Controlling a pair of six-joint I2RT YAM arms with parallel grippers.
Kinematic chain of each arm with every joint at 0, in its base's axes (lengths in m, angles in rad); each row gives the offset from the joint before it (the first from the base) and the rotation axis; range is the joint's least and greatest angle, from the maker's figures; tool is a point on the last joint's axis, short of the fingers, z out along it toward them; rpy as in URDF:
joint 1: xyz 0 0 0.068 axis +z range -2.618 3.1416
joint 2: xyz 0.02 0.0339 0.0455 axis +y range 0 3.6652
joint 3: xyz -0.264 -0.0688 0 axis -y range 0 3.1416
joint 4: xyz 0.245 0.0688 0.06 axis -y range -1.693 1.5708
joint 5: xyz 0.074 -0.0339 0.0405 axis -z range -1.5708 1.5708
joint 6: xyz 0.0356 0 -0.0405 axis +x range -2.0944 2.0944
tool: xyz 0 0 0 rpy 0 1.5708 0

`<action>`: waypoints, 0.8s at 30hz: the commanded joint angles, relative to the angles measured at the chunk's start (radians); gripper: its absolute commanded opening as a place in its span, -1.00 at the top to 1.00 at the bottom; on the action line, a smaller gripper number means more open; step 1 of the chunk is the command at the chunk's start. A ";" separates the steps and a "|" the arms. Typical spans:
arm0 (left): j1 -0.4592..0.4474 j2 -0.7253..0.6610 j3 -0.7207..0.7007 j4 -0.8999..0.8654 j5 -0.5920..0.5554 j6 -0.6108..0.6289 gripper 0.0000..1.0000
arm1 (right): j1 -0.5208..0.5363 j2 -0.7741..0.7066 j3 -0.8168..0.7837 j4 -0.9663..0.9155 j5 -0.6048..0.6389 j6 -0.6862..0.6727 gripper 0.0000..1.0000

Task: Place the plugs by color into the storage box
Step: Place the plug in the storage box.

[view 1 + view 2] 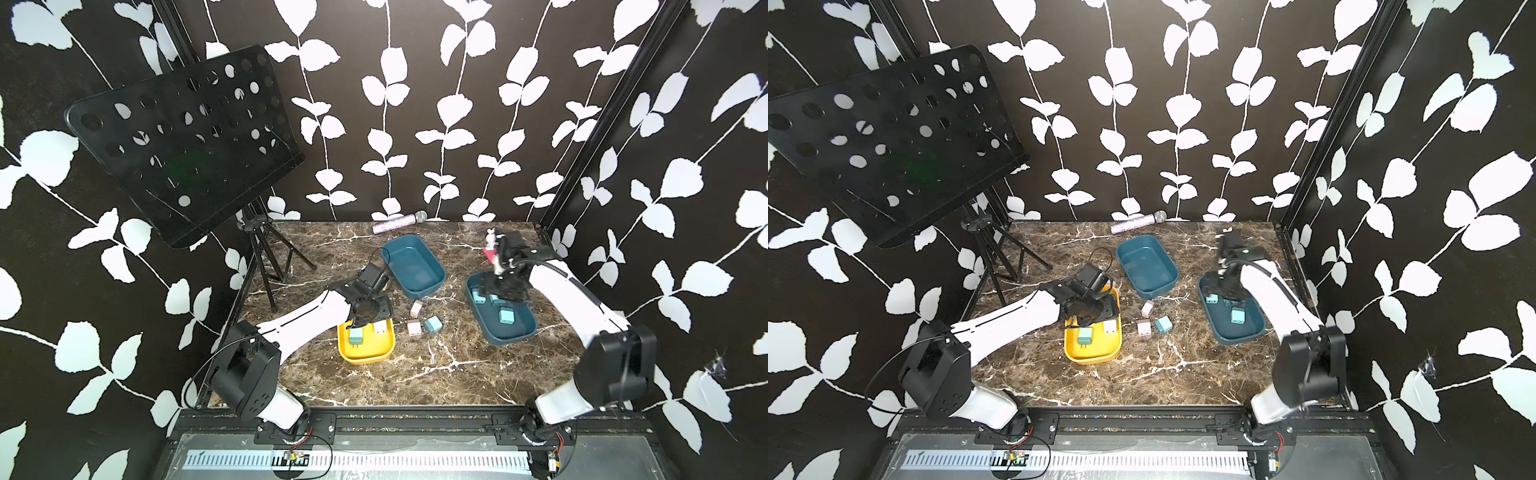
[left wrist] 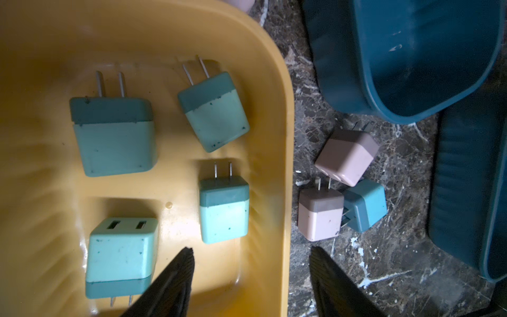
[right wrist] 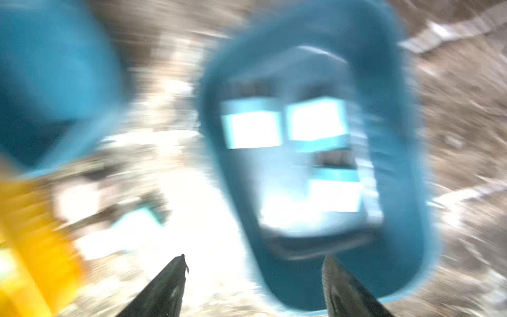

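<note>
Several mint green plugs lie in the yellow storage box. My left gripper hangs open and empty over that box's rim. Two pink-beige plugs and a light blue plug lie on the marble between the boxes. The same three show in the left wrist view, pink-beige and blue. The right teal box holds light blue plugs. My right gripper is above this box, open, with nothing between its fingers; its wrist view is blurred.
An empty teal box sits at the middle back. A red block with a white rabbit figure stands at the back right behind my right wrist. A microphone lies along the back wall. A black music stand rises at the left.
</note>
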 commanded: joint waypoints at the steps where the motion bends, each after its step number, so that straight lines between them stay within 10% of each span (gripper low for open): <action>1: -0.004 -0.033 0.020 -0.015 -0.008 0.019 -0.37 | 0.116 0.042 -0.025 0.036 -0.049 0.247 -0.54; 24: -0.004 -0.083 -0.034 -0.013 -0.017 -0.001 -0.37 | 0.183 0.500 0.177 0.053 -0.004 0.001 -0.40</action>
